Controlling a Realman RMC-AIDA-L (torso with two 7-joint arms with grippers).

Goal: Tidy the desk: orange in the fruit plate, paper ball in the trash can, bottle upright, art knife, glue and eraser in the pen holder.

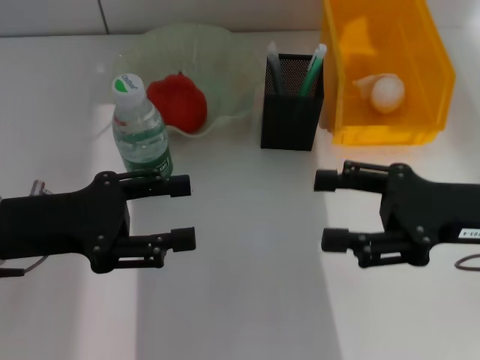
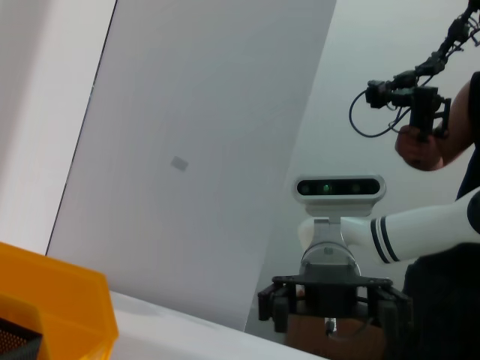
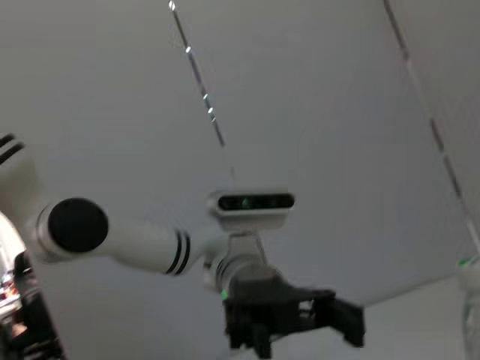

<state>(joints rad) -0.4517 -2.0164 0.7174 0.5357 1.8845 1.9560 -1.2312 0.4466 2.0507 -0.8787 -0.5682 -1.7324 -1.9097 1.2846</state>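
A reddish orange (image 1: 178,103) lies in the pale green fruit plate (image 1: 225,52) at the back. A clear bottle (image 1: 140,129) with a green label and white cap stands upright left of the plate. A white paper ball (image 1: 386,92) lies in the yellow trash bin (image 1: 427,67). The black mesh pen holder (image 1: 291,105) holds two green-and-white sticks; I cannot make out its other contents. My left gripper (image 1: 186,212) is open and empty just in front of the bottle. My right gripper (image 1: 326,210) is open and empty in front of the bin.
A corner of the yellow bin (image 2: 60,300) shows in the left wrist view, with my right gripper (image 2: 327,304) farther off. The right wrist view shows my left gripper (image 3: 294,322) and the bottle's edge (image 3: 471,300). White desk (image 1: 255,285) lies between the grippers.
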